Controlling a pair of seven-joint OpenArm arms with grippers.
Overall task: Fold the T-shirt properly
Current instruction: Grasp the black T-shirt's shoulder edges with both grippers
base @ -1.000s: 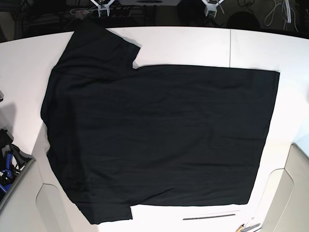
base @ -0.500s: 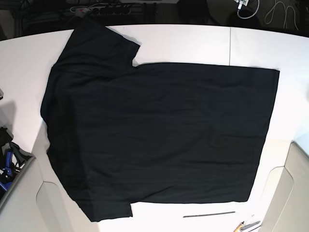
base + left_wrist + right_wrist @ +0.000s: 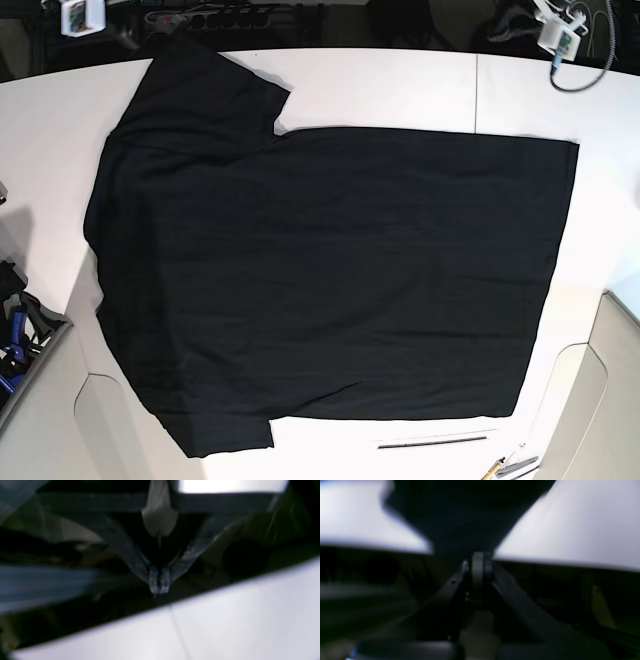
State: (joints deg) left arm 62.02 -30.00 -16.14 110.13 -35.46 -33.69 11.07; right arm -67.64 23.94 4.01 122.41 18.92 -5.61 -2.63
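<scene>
Both grippers are sitting closed on nothing: the left gripper (image 3: 159, 586) is showing its fingertips (image 3: 153, 580) pressed together in front of its blurred camera, and the right gripper (image 3: 478, 563) is likewise pinched shut. Just beyond the left tips the white table (image 3: 225, 625) is lying bare. Just past the right gripper, the black T-shirt (image 3: 330, 280) is lying flat and spread, plain side up, one sleeve reaching the table's far edge.

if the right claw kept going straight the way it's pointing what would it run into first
Most likely the black T-shirt. In the right wrist view the shut right claw points at the dark cloth lying between white stretches of table. The picture is blurred, so how far off it is cannot be judged.
</scene>
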